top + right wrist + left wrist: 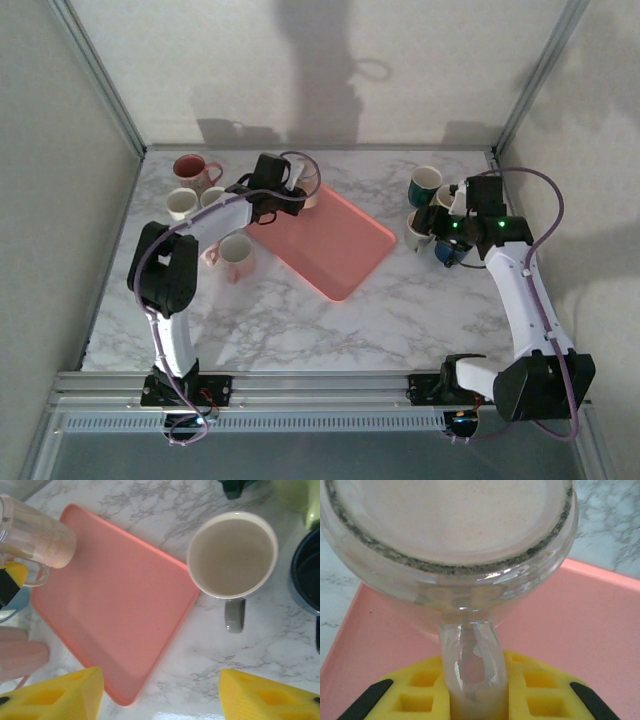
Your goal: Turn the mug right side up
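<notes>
While the left gripper (277, 183) is pinching the handle (472, 666) of the clear glass mug (450, 540), its yellow fingers (417, 692) are sitting closed almost fully against the thin glass loop. They are carrying the mug above the far left corner of the pink tray (335, 250). In the left wrist view the mug's ringed base is facing the camera. From the right wrist view the mug is hanging tilted, nearer to lying on its side than standing, so I am judging the turn to be partway done. The right gripper (160, 695) is hovering with its jaws well apart and holding nothing, above the marble near a white mug with a grey handle (232, 555), well clear of the glass one.

To finish well, the wrist should be rolling slowly until the base is pointing straight down and the mouth up. The handle needs to be staying deep between the pads, since smooth glass looks likely to pivot or slip under the mug's own weight. Lowering should be happening over a flat part of the tray, away from its raised rim. The fingers should be opening only once the base is resting flat, and then be drawing back along the line of the handle so they are not tipping the mug.
</notes>
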Robot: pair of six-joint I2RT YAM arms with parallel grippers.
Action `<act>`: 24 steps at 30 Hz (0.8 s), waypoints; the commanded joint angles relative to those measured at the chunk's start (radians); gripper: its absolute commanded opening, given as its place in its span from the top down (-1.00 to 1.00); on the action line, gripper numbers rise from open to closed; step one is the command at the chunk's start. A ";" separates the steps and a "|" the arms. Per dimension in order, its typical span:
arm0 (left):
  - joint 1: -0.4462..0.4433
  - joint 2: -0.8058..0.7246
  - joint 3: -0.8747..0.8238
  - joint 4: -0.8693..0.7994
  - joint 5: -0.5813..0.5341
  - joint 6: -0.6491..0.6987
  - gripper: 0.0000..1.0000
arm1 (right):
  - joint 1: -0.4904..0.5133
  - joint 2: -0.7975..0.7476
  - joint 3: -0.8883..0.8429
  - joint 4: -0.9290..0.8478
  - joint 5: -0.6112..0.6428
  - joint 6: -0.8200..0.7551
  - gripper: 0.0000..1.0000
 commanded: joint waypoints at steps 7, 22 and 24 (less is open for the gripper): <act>-0.009 -0.258 -0.041 0.163 0.149 -0.126 1.00 | -0.006 -0.105 -0.113 0.199 -0.295 0.075 -0.21; -0.008 -0.516 -0.198 0.472 0.327 -0.488 1.00 | -0.003 -0.109 -0.271 0.763 -0.656 0.414 -0.09; -0.008 -0.530 -0.226 0.546 0.350 -0.554 1.00 | 0.002 -0.100 -0.284 0.841 -0.674 0.463 -0.10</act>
